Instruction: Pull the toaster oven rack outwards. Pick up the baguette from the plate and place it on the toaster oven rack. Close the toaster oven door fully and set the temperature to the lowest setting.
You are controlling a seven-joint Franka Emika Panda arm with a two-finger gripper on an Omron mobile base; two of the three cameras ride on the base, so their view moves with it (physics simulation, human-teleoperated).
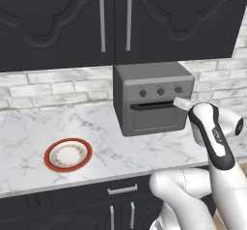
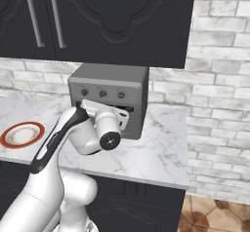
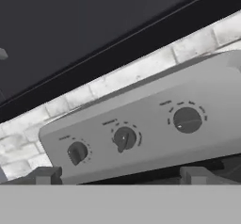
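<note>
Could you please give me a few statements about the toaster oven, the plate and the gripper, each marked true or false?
1. The toaster oven door is closed. True.
2. The baguette lies on the plate. False: the plate holds nothing.
3. The toaster oven has three knobs above its door. True.
4. The gripper is shut on a knob. False: its fingers stand apart, just in front of the oven.
5. The plate sits right of the oven in the left base view. False: left.

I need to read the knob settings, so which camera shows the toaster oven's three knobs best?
The hand view: the three knobs sit close and large, pointer marks visible. The left base view shows them small on the toaster oven, above the closed toaster oven door. The right base view shows them small, just above the arm.
</note>
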